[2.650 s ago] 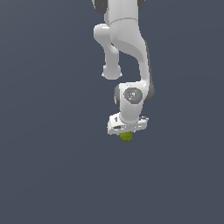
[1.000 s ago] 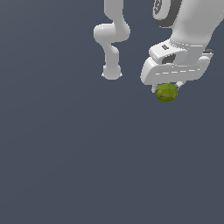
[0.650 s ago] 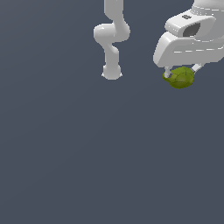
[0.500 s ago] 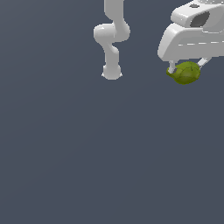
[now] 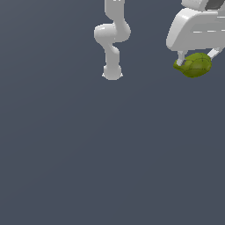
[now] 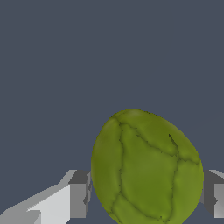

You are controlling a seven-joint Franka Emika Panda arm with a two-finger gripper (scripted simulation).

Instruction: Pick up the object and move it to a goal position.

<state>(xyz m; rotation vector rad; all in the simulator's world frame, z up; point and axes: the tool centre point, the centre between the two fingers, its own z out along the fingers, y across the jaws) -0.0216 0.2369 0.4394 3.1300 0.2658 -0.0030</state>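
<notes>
**Exterior view: green lump held aloft near the upper right edge**

Exterior view showed the white two-fingered gripper [image 5: 195, 59] of the Panda arm at the view's upper right, partly cut off by the frame, clenched on the small olive-green, lumpy, pear-like object [image 5: 194, 65]. The object hung just under the white hand body, well clear of the flat slate-grey floor [image 5: 110, 167], with one pale finger touching each side of it. The arm's white jointed column and round base [image 5: 112, 72] stood well apart, toward the view's left.

In the wrist view the object [image 6: 146, 168] filled the space between the two grey finger pads [image 6: 79, 192], both pressed against its flanks.

By its look, the object was probably light and rigid, with a veined, uneven skin (no sag or denting showed at the pads). The rounded sides could let it roll or twist in a pinch, so the sound hold seemed to be across the widest part of the belly, as it was held.

Its long axis lay roughly level in the exterior view, crosswise under the hand, with the short pointed end toward that view's left and the fat end toward its right.

No goal marker was visible in either view.
</notes>
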